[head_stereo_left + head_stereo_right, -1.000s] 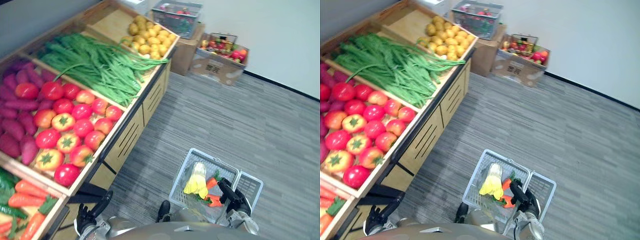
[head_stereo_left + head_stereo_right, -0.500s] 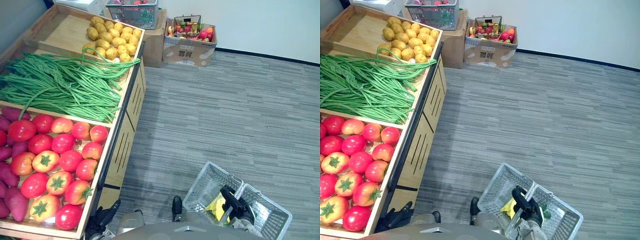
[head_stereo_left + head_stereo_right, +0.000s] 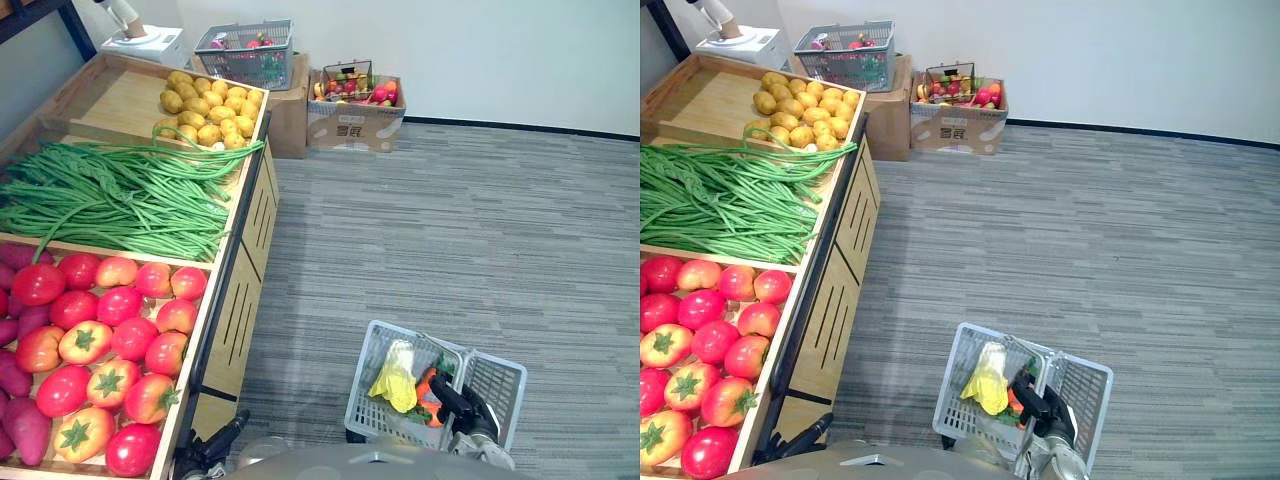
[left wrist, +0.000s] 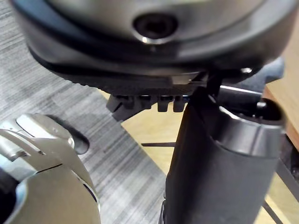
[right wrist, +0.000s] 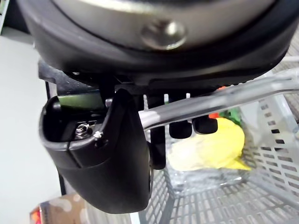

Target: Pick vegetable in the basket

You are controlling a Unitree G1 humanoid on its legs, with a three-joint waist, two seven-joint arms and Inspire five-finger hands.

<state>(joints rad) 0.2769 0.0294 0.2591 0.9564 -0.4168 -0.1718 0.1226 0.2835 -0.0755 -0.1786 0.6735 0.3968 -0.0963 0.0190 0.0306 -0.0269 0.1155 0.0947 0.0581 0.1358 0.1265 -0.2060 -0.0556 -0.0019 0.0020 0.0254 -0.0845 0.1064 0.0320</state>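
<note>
A grey plastic basket (image 3: 364, 385) hangs low over the carpet to the right of the stand. My right hand (image 3: 461, 404) is shut on its metal handle (image 5: 224, 97), with the fingers (image 5: 181, 129) curled round the bar. Inside lie a yellow leafy vegetable (image 3: 396, 374) and orange carrots (image 3: 428, 386). My left hand (image 3: 212, 451) hangs by the stand's front corner with relaxed fingers, holding nothing. The wooden stand (image 3: 238, 262) holds tomatoes (image 3: 112, 330), green beans (image 3: 110, 195), potatoes (image 3: 205, 105) and purple sweet potatoes (image 3: 14, 378).
Past the stand's far end stand a cardboard box of mixed produce (image 3: 356, 108), a grey basket (image 3: 246, 55) on another box and a white scale (image 3: 140, 45). Grey carpet (image 3: 480, 230) stretches to the white wall on the right.
The camera has turned, so the whole scene has shifted and the far end of the stand still shows. The basket stays in my right hand and has swung a little.
</note>
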